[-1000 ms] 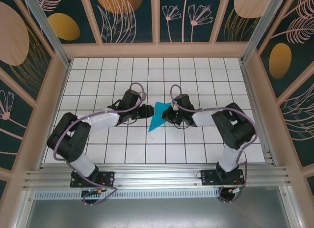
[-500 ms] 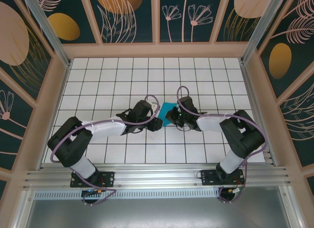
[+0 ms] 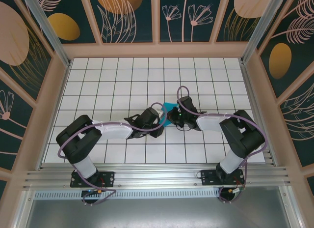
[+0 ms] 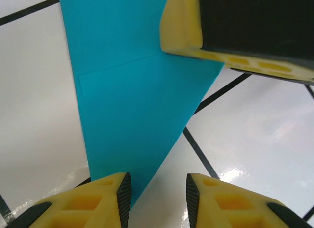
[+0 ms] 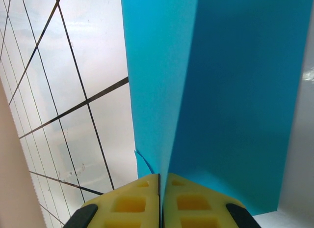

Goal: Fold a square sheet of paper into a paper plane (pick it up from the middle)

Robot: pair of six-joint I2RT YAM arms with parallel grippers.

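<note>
The square sheet of paper is a folded teal shape at the table's middle, mostly covered by both grippers in the top view. In the right wrist view the paper stands up along a crease, and my right gripper is shut on its folded edge. In the left wrist view the paper lies flat and narrows to a point by my left fingertip. My left gripper is open over bare tile just right of that point. The right gripper's yellow fingers pinch the paper's folded edge.
Both grippers meet nose to nose at the centre of the white gridded table. Wooden walls with dark floral panels ring the table. A metal rail runs along the near edge by the arm bases.
My left gripper has slid right and nearer, up against the paper, and now covers part of it from above. The right gripper shifted slightly right with the paper, then held still.
</note>
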